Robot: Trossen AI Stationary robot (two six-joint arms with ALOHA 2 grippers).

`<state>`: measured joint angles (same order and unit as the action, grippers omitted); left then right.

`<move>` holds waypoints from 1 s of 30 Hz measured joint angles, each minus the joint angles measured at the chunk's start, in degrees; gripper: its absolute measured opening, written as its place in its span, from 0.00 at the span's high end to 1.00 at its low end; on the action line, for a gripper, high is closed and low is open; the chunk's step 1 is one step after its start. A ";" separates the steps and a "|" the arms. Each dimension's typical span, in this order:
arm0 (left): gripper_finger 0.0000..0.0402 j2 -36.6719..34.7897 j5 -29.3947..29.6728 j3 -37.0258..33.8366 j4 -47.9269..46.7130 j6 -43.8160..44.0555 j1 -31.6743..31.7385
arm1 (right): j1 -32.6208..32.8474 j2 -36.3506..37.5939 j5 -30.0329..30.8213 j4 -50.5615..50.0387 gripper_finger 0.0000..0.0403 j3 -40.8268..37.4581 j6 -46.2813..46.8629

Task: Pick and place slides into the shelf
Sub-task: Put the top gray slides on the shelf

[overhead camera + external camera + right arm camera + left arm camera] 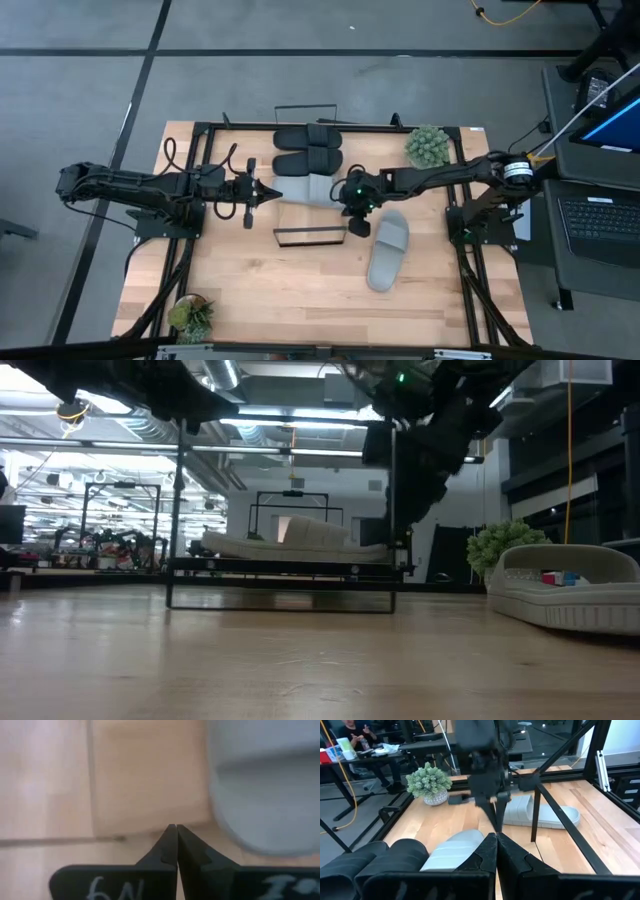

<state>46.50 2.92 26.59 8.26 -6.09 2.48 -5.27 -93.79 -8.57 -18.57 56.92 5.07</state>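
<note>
The shelf [305, 216], a narrow light-wood board with black wire ends, runs from the table's far side toward its near side at mid-table. Two black slides [309, 147] lie side by side on its far part. A light grey slide [305, 188] lies just nearer than them on the board. A second grey slide [388, 250] rests sole-down on the tabletop right of the shelf. My left gripper [277, 190] is shut, hovering at the shelved grey slide's left end [451, 851]. My right gripper [348, 207] is shut and tipped downward just right of that slide [260, 795], over the wood.
A potted green plant [428, 147] stands at the far right of the table, and a smaller one [190, 315] at the near left corner. The black frame rails [470, 260] run along the table's sides. Bare wood lies near the front edge.
</note>
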 joint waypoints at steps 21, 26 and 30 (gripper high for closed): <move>1.00 -0.02 0.00 0.00 0.14 -0.05 0.00 | -2.09 -1.67 8.81 1.67 0.99 -0.10 -0.90; 1.00 0.00 0.00 0.02 0.14 -0.07 0.00 | -2.10 -1.67 9.95 1.80 0.99 -0.10 -0.76; 1.00 -0.01 0.00 0.01 0.14 -0.07 0.00 | -2.13 -1.67 10.35 2.10 0.99 -0.10 -0.53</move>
<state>46.49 2.92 26.59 8.40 -6.15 2.48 -7.40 -95.46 1.78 -16.47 56.82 4.54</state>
